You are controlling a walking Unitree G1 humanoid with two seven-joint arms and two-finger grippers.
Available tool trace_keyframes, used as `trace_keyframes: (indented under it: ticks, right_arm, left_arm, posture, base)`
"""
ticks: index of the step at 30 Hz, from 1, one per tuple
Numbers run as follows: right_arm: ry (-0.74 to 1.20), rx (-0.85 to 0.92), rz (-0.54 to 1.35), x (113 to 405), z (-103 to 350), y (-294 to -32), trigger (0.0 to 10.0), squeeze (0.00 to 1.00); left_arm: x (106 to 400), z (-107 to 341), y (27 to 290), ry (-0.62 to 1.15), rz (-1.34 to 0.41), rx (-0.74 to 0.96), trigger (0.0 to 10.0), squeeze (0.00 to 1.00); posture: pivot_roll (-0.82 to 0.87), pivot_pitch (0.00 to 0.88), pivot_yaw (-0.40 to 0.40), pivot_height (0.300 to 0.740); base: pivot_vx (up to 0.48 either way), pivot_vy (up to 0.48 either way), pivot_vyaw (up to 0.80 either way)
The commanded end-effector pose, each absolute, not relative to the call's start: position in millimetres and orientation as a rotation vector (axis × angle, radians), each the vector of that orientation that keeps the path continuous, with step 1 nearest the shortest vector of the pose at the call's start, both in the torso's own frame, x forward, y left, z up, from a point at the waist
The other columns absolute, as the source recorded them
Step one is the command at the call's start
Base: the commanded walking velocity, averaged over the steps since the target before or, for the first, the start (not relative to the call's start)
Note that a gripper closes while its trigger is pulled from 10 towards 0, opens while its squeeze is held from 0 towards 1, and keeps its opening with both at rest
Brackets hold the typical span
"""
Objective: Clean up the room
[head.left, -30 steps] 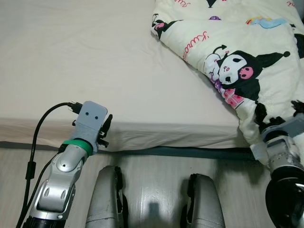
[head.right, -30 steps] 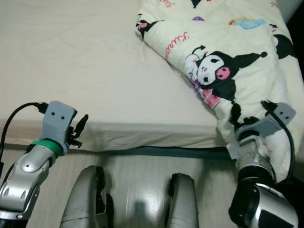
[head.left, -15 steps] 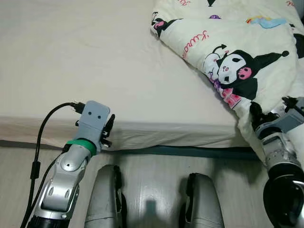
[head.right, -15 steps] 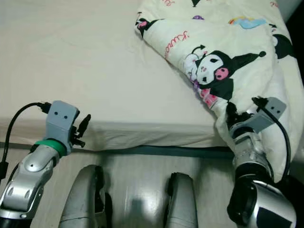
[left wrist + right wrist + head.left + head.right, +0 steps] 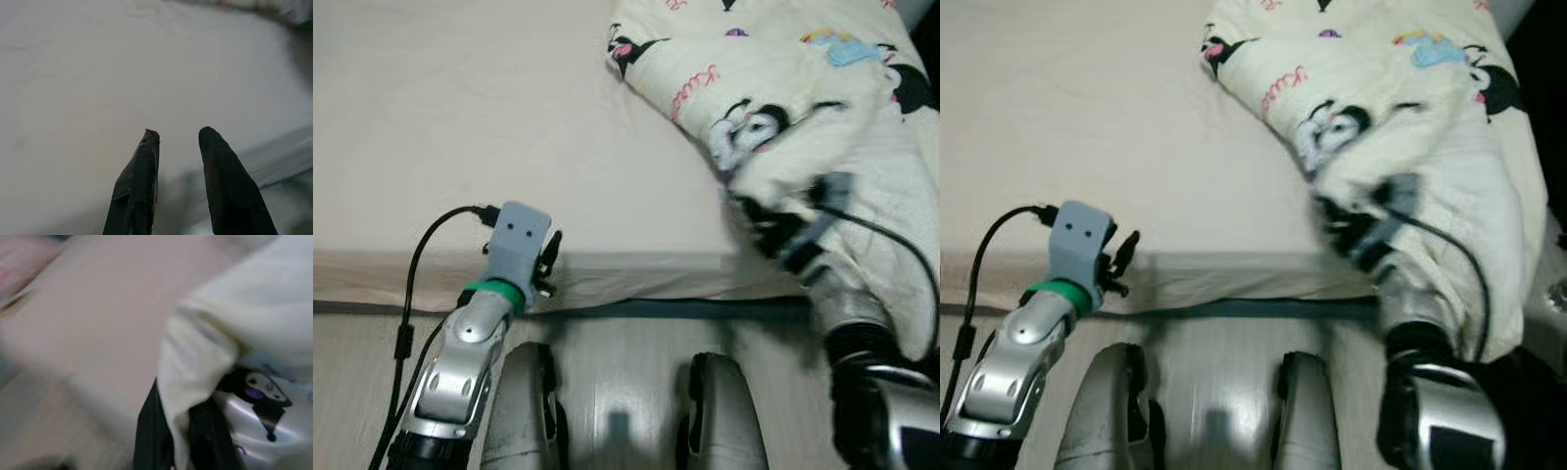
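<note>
While bunched on bed [image 5: 460, 117], cream cartoon-print quilt [image 5: 822, 88], right gripper [image 5: 178, 431] fingers pinching fold, left gripper [image 5: 178, 137] fingers apart, empty

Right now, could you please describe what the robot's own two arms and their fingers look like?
Both arms are silver metal. The left arm wears a green band at the wrist, under a grey box with two small dots; a black cable loops into that box. The left gripper has two long black tapered fingers. The right arm also carries a grey box with a black cable, blurred here.
</note>
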State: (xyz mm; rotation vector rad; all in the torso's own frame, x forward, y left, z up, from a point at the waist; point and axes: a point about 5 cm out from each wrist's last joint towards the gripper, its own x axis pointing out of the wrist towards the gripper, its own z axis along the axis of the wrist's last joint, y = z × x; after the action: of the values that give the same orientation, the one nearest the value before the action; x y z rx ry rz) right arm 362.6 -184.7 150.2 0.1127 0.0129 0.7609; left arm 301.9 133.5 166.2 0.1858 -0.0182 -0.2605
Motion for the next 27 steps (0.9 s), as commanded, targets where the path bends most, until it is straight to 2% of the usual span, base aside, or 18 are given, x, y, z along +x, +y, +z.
trace_keyframes:
  ticks: [1, 2, 4, 7, 8, 10, 12, 13, 14, 15, 21, 22, 23, 26, 27]
  right_arm:
    - [0.086, 0.08, 0.969, 351.0, 136.0, -155.3, 1.8, 0.0]
    - [0.135, 0.048, 1.095, 337.1, 125.2, -138.8, 10.0, 0.0]
    - [0.267, -0.022, 1.255, 306.7, 92.1, -124.7, 10.0, 0.0]
    - [0.267, -0.022, 1.255, 306.7, 92.1, -124.7, 10.0, 0.0]
    - [0.312, -0.041, 1.287, 297.3, 80.7, -123.6, 10.0, 0.0]
    - [0.411, -0.119, 1.208, 284.9, 50.7, -136.6, 10.0, 0.0]
    - [0.435, -0.145, 1.167, 282.5, 42.6, -141.8, 10.0, 0.0]
    - [0.455, -0.148, 1.101, 283.3, 37.0, -147.6, 10.0, 0.95]
    - [0.455, -0.148, 1.101, 283.3, 37.0, -147.6, 10.0, 0.95]
    - [0.459, -0.147, 1.071, 284.3, 35.7, -150.7, 10.0, 1.0]
    - [0.426, -0.151, 1.109, 280.4, 45.3, -151.3, 10.0, 1.0]
    - [0.301, -0.124, 1.078, 288.2, 71.7, -151.0, 10.0, 0.03]
    - [0.139, -0.07, 0.99, 300.4, 105.4, -155.6, 10.0, 0.0]
    - [0.033, -0.031, 0.927, 306.2, 128.6, -160.5, 10.0, 0.0]
    - [-0.1, 0.04, 0.769, 318.8, 152.8, -176.0, 10.0, 0.0]
  left_arm:
    - [300.9, 161.1, 134.0, 0.003, -0.276, 0.164, 10.0, 0.0]
    - [302.4, 162.9, 132.0, -0.004, -0.291, 0.156, 10.0, 0.0]
    - [303.9, 163.1, 128.2, -0.008, -0.309, 0.154, 10.0, 0.0]
    - [303.9, 163.1, 128.2, -0.008, -0.309, 0.154, 10.0, 0.0]
    - [304.1, 162.6, 126.9, -0.008, -0.312, 0.154, 10.0, 0.0]
    - [303.3, 158.9, 123.3, -0.001, -0.319, 0.151, 10.0, 0.0]
    - [303.0, 157.6, 122.3, 0.002, -0.321, 0.15, 10.0, 0.0]
    - [302.7, 156.0, 121.5, 0.005, -0.323, 0.15, 10.0, 0.0]
    - [302.7, 156.0, 121.5, 0.005, -0.323, 0.15, 10.0, 0.0]
    - [302.8, 155.3, 121.4, 0.008, -0.323, 0.151, 10.0, 0.0]
    - [303.8, 154.4, 121.0, 0.011, -0.325, 0.154, 10.0, 0.0]
    - [304.3, 154.2, 120.7, 0.012, -0.325, 0.156, 10.0, 0.0]
    - [304.3, 153.4, 120.8, 0.015, -0.321, 0.158, 10.0, 0.0]
    - [304.4, 152.8, 120.9, 0.016, -0.319, 0.159, 10.0, 0.0]
    - [303.7, 151.4, 120.7, 0.021, -0.319, 0.162, 10.0, 0.0]
  posture:
    - [0.09, 0.213, 0.085, 0.575]
    - [0.08, 0.204, 0.078, 0.575]
    - [0.07, 0.198, 0.071, 0.575]
    - [0.07, 0.198, 0.071, 0.575]
    - [0.07, 0.196, 0.068, 0.575]
    - [0.06, 0.192, 0.062, 0.575]
    - [0.06, 0.192, 0.062, 0.575]
    - [0.06, 0.192, 0.062, 0.575]
    - [0.06, 0.192, 0.062, 0.575]
    - [0.05, 0.19, 0.066, 0.575]
    - [0.05, 0.191, 0.068, 0.575]
    - [0.05, 0.194, 0.063, 0.575]
    - [0.05, 0.199, 0.065, 0.575]
    - [0.05, 0.199, 0.065, 0.575]
    - [0.05, 0.201, 0.068, 0.575]
  base:
    - [0.0, 0.0, 0.0]
    - [0.0, 0.0, 0.0]
    - [0.0, 0.0, 0.0]
    - [0.0, 0.0, 0.0]
    - [0.0, 0.0, 0.0]
    - [0.0, 0.0, 0.0]
    - [0.0, 0.0, 0.0]
    - [0.0, 0.0, 0.0]
    - [0.0, 0.0, 0.0]
    - [0.0, 0.0, 0.0]
    - [0.0, 0.0, 0.0]
    - [0.0, 0.0, 0.0]
    - [0.0, 0.0, 0.0]
    - [0.0, 0.0, 0.0]
    - [0.0, 0.0, 0.0]
